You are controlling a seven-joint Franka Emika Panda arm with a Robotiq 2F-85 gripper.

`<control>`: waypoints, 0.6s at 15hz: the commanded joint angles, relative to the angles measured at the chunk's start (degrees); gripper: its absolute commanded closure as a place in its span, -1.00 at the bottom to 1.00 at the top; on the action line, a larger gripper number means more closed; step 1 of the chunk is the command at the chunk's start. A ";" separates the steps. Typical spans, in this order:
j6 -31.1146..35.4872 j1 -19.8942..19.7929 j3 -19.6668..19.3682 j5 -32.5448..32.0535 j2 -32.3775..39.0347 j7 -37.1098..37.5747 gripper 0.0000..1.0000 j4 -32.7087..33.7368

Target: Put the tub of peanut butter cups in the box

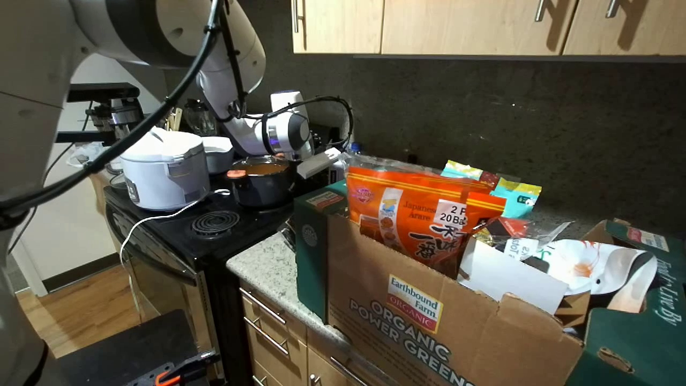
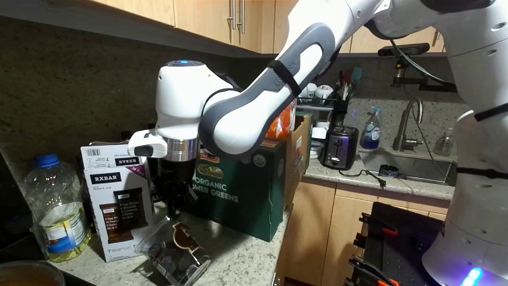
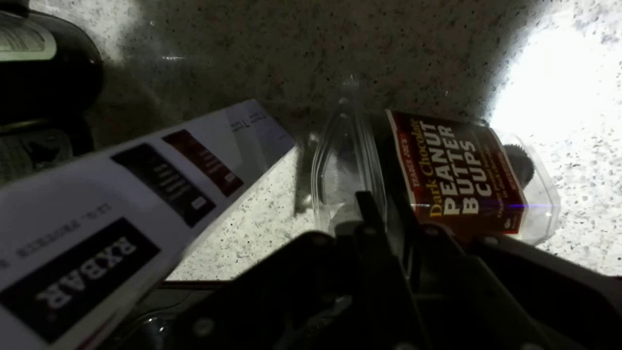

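Note:
The tub of peanut butter cups (image 2: pixel 180 254) is clear plastic with dark contents and a brown label. It hangs tilted at the counter beside the box; I cannot tell if it touches the counter. In the wrist view the tub (image 3: pixel 461 170) shows its red-brown label to the right of the fingers. My gripper (image 2: pixel 172 214) points down and is shut on the tub's clear upper edge; in the wrist view the fingers (image 3: pixel 386 214) pinch it. The box (image 1: pixel 482 332) is large brown-and-green cardboard, open on top and filled with packages; its green end (image 2: pixel 238 214) stands behind the gripper.
A white RXBAR box (image 2: pixel 119 214) stands close beside the gripper, with an oil bottle (image 2: pixel 65 230) next to it. An orange snack bag (image 1: pixel 407 214) rises above the box rim. A pot (image 1: pixel 262 185) and a rice cooker (image 1: pixel 166 171) stand on the stove. Cabinets (image 1: pixel 471 27) hang above.

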 commanded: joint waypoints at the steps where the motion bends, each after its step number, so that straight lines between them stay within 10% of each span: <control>1: -2.52 1.46 -1.14 -1.49 -3.99 1.67 0.94 -1.28; 9: -5.68 4.19 -1.42 -6.98 -9.98 6.52 0.94 -2.70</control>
